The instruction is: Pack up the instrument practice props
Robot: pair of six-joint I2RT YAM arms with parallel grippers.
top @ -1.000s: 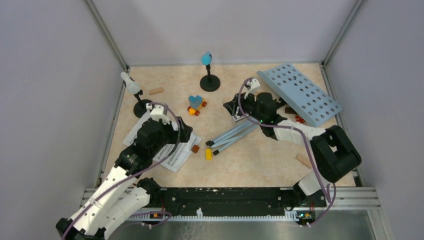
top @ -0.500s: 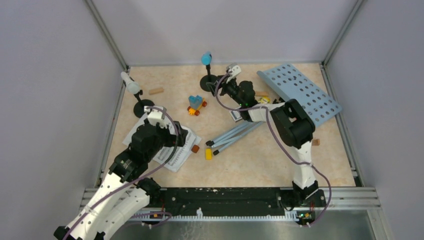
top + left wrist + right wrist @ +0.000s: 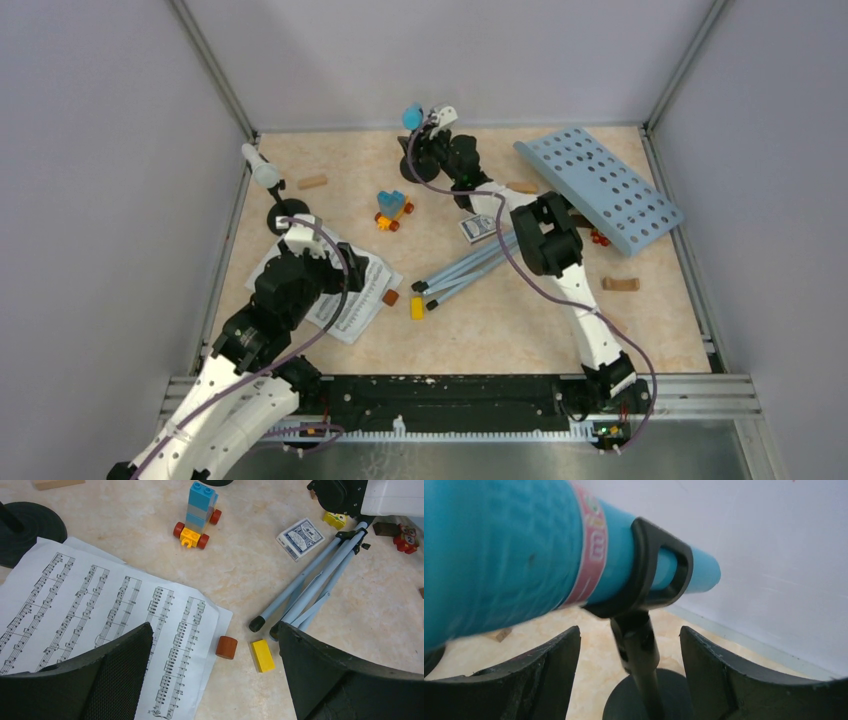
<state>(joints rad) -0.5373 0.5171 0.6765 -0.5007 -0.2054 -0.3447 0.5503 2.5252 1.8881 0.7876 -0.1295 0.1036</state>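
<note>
The right gripper (image 3: 629,635) was seen well behind the folded tripod legs (image 3: 465,270). Its jaws were held apart on either side of the black holder (image 3: 644,680), with gaps both sides of the stem and nothing clamped. The blue toy microphone (image 3: 524,555) was carried tilted in that holder's clip, just above the fingers.

Left of the tripod legs, the left gripper (image 3: 215,630) was spread wide and empty above the white sheet-music pages (image 3: 100,610), which were laid flat on the worktop (image 3: 240,590). Further behind and left, the white toy microphone (image 3: 262,170) was propped in the second holder (image 3: 287,215).

The light-blue perforated music rack (image 3: 600,190) was found right of and behind the tripod legs. A card deck (image 3: 300,538) was spotted just beside them, and a yellow block (image 3: 262,655) at their feet.
</note>
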